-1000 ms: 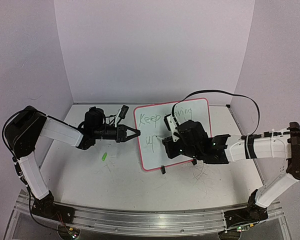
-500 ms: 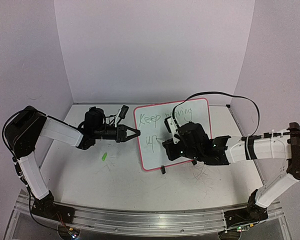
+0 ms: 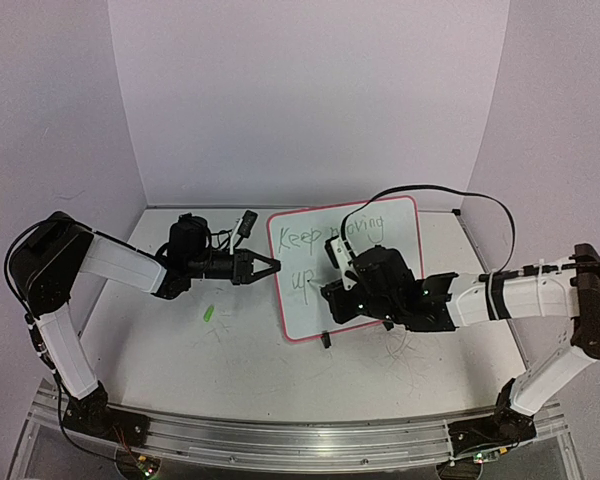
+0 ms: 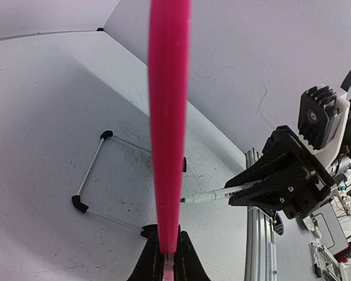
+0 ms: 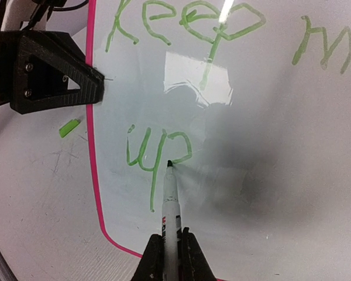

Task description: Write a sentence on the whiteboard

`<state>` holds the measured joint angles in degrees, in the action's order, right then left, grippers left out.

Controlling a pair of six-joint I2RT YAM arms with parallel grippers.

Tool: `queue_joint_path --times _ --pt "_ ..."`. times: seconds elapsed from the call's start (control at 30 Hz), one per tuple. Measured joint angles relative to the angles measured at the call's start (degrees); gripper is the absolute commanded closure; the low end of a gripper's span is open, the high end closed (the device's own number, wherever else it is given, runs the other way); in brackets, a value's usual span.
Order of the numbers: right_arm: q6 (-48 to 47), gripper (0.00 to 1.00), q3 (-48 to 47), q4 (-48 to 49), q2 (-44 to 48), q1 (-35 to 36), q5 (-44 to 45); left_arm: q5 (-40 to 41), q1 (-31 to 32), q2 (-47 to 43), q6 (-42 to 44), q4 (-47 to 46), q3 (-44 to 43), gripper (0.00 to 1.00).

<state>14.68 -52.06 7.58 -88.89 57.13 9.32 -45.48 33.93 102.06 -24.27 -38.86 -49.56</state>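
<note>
The whiteboard [image 3: 298, 312], white with a pink frame, stands tilted at mid table. My left gripper [image 3: 271, 266] is shut on its left edge; the left wrist view shows the pink frame [image 4: 168, 117] edge-on, clamped in that gripper [image 4: 168, 257]. My right gripper [image 3: 330, 291] is shut on a white marker [image 5: 171, 211] whose tip touches the board. The sentence [image 5: 187, 23] reads "Keep mo…" in green, with "up" [image 5: 158, 152] below it. In the top view the right arm hides part of "moving". The marker also shows in the left wrist view [image 4: 216, 195].
A green marker cap [image 3: 209, 312] lies on the table left of the board and also shows in the right wrist view [image 5: 69, 127]. A black foot [image 3: 326, 340] props the board. The aluminium rail [image 3: 300, 440] runs along the near edge.
My right gripper has moved the marker a little down the board, and the "p" in the second line has gained its round part. The left arm has not moved.
</note>
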Motion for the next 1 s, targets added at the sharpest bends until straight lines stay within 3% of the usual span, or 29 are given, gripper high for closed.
queue_joint_path --times 0.37,0.6,1.0 --pt "-0.3 1.0 -0.8 1.1 -0.2 0.3 -0.7 0.0 0.0 0.0 0.2 0.3 -0.1 1.0" --pt "-3.3 1.0 7.9 2.8 13.4 -0.5 -0.2 0.0 0.0 0.0 0.4 0.4 -0.2 1.0" --pt "-4.8 1.0 6.8 2.2 10.1 -1.2 0.2 0.1 0.0 -0.1 0.4 0.5 -0.2 1.0"
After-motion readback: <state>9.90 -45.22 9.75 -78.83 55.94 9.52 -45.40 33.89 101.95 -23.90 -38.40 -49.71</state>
